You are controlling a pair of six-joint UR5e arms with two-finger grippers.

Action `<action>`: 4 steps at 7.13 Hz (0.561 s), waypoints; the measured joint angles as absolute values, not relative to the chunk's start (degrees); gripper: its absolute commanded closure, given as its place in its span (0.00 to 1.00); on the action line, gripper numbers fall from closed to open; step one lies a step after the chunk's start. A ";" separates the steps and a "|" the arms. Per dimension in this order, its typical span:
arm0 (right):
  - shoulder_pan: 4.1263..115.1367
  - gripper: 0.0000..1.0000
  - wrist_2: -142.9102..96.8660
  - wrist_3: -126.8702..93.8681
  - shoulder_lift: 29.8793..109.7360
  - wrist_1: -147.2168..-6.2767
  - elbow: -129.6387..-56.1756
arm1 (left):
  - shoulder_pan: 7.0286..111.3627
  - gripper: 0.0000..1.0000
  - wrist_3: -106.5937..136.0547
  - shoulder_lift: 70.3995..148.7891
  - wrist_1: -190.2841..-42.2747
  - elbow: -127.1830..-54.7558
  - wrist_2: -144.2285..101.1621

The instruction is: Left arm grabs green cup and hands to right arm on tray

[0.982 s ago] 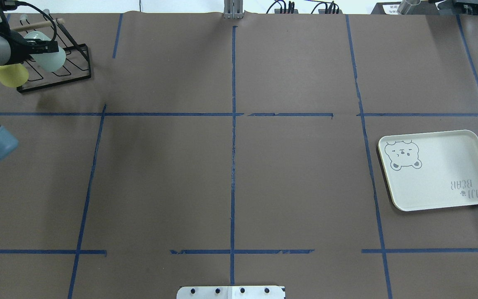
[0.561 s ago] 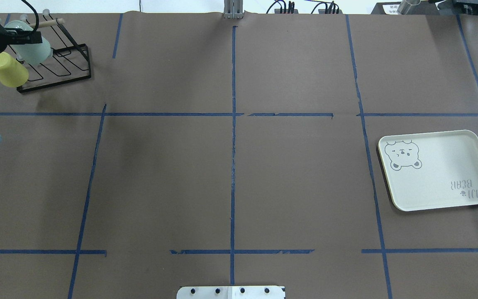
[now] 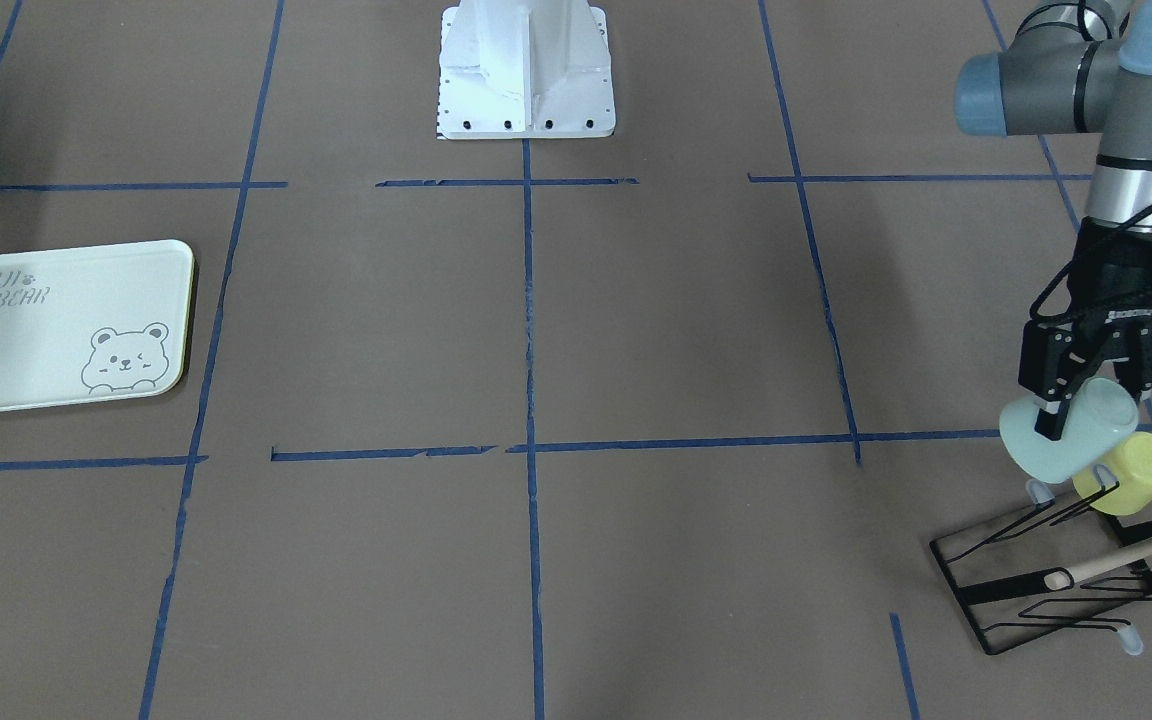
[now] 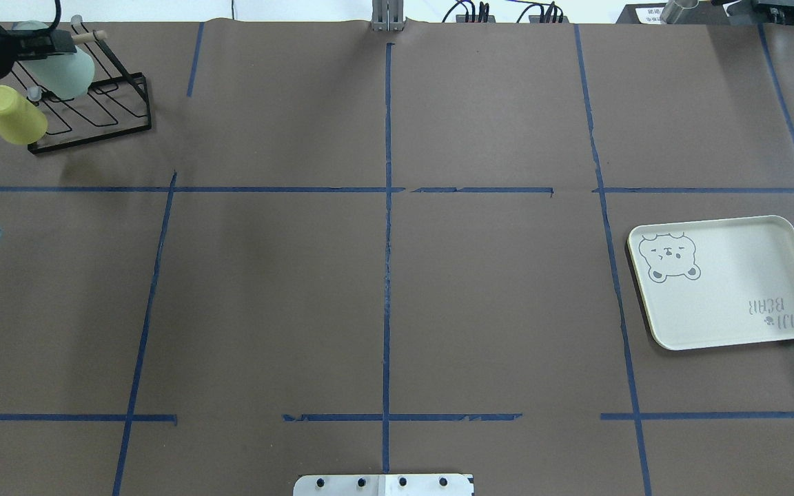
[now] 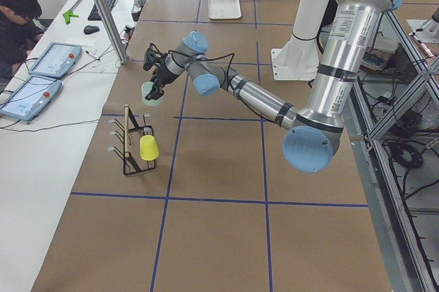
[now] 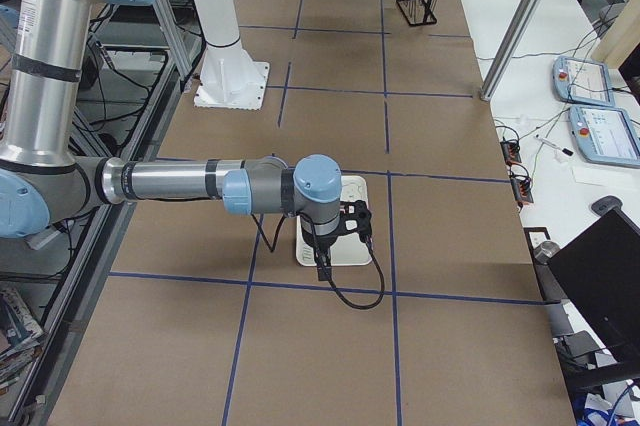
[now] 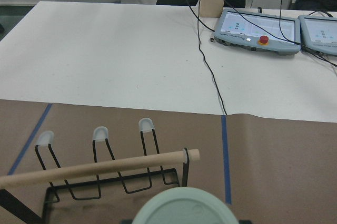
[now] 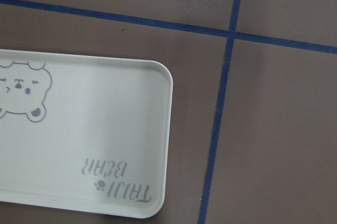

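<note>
My left gripper (image 3: 1066,415) is shut on the green cup (image 3: 1071,440) and holds it tilted in the air above the black wire rack (image 3: 1056,590). In the overhead view the green cup (image 4: 63,69) and the left gripper (image 4: 49,48) are at the far left corner. The cup's round end (image 7: 184,209) fills the bottom of the left wrist view. The tray (image 4: 728,289) lies flat at the right, with nothing on it. My right gripper (image 6: 325,261) hangs over the tray (image 6: 352,256); it is open. The right wrist view shows part of the tray (image 8: 95,145) and the taped table beside it.
A yellow cup (image 3: 1131,475) sits upside down on a rack prong, just beside the held cup. A wooden rod (image 3: 1126,555) lies across the rack. The robot's white base (image 3: 526,70) stands at the table's near middle. An operator (image 5: 17,21) sits beyond the far edge.
My left gripper has carried the green cup up off the rack and toward the table's far edge. The yellow cup, rack and tray have not moved.
</note>
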State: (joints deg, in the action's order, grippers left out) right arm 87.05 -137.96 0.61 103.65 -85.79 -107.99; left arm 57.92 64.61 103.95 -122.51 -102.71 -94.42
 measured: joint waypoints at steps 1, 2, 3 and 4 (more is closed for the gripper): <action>85.96 0.00 -140.60 -4.90 103.58 -81.32 -108.01 | 54.99 0.41 70.82 104.03 -124.09 -103.18 -94.43; 83.78 0.00 -142.36 -13.26 103.52 -74.61 -108.01 | 51.81 0.41 76.92 104.10 -126.45 -103.61 -94.46; 80.72 0.00 -143.07 -23.87 103.41 -66.00 -108.01 | 48.71 0.41 82.51 104.16 -129.50 -103.79 -94.47; 77.55 0.00 -143.30 -35.58 103.10 -56.57 -107.97 | 46.05 0.41 87.38 104.20 -133.12 -103.84 -94.48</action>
State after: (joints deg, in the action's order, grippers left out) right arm 77.55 -143.30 -35.58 103.10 -56.57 -107.97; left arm 46.05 87.38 104.20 -133.12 -103.84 -94.48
